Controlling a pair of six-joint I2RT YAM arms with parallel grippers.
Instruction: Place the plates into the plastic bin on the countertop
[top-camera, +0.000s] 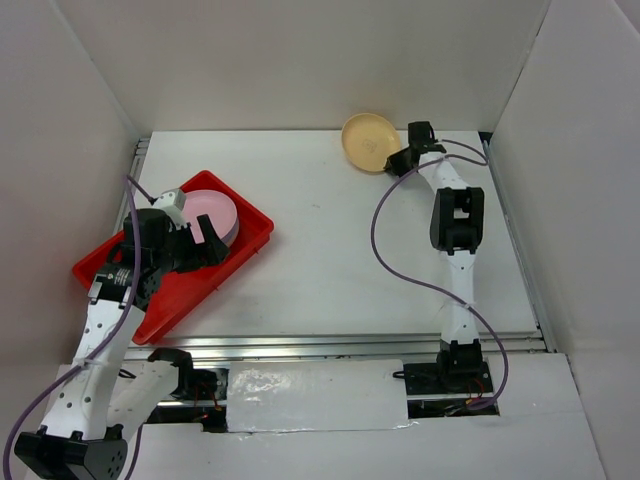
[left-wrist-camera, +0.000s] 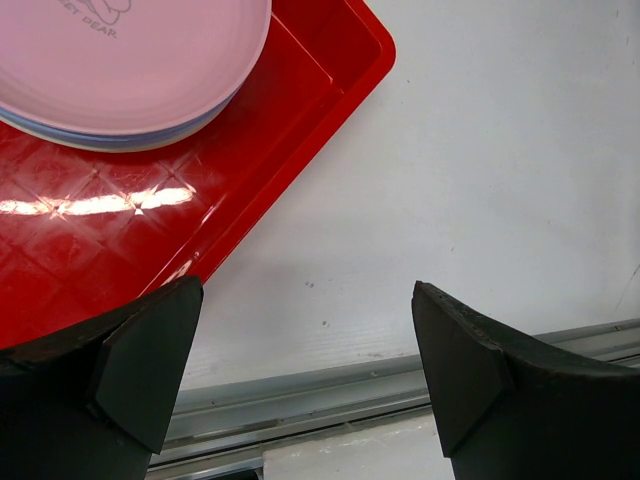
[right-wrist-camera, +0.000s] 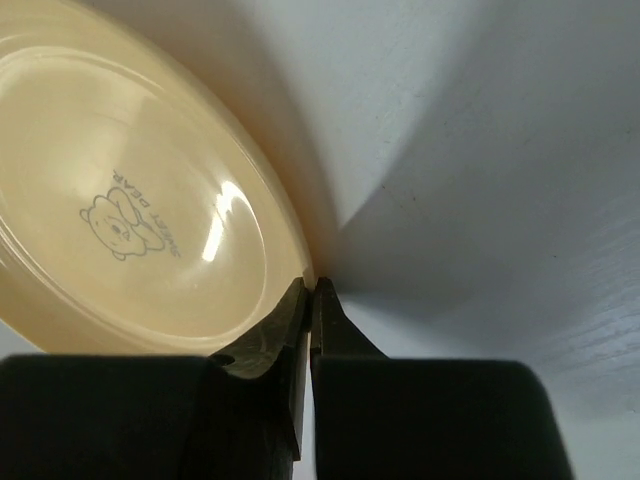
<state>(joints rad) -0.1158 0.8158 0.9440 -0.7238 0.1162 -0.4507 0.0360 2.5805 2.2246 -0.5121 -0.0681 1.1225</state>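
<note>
The red plastic bin (top-camera: 110, 262) lies at the left of the white countertop (top-camera: 340, 260). A stack of plates with a pink plate (top-camera: 212, 212) on top sits in its far end; the stack also shows in the left wrist view (left-wrist-camera: 120, 60), blue edges beneath. My left gripper (top-camera: 205, 240) is open and empty, above the bin's right rim (left-wrist-camera: 300, 150). My right gripper (top-camera: 396, 160) is at the back wall, shut on the rim of a cream plate (top-camera: 368, 142), which it holds tilted; the plate takes up the left part of the right wrist view (right-wrist-camera: 130, 200).
White walls stand at the back and both sides. A metal rail (top-camera: 350, 345) runs along the front edge, also in the left wrist view (left-wrist-camera: 400, 385). The right arm's purple cable (top-camera: 400, 270) loops over the countertop's middle right.
</note>
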